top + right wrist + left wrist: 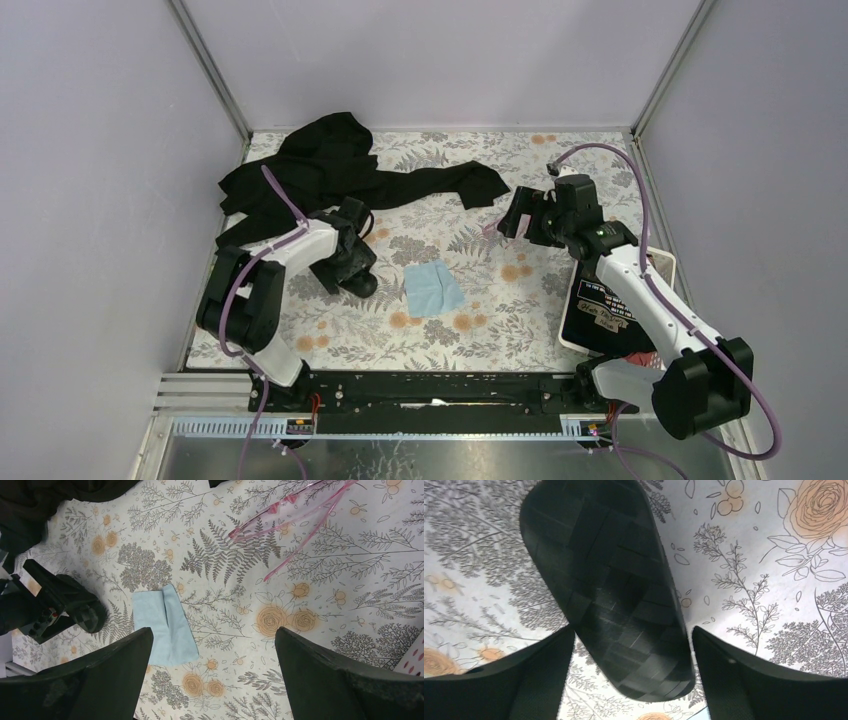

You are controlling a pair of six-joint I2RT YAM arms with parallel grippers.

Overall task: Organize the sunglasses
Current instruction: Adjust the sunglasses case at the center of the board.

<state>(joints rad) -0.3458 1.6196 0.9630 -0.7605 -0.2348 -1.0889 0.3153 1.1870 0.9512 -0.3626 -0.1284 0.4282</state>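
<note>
You see the left end effector [633, 630] spread wide, with its two dark fingers on either side of the black case [609, 590]. Whether a finger touches the case you cannot tell, but it is not squeezed. The case is a closed oval with rounded ends, and its hard shell has a woven, checkered texture with a slight shine. The right end effector [214, 632] is also wide and holds nothing; it hangs above the worktop [450, 340], which is covered with a flat print of grey ferns and orange roses. The sunglasses [295, 515] lie on this print toward the far right side, beyond the right fingers and well apart from the case. They have a thin frame, clear pink lenses and slim pink arms that are unfolded. Between the two arms lies a soft light blue cloth [167, 630], roughly square, with one edge folded over. A crumpled black garment [340, 170] lies along the far left.
</note>
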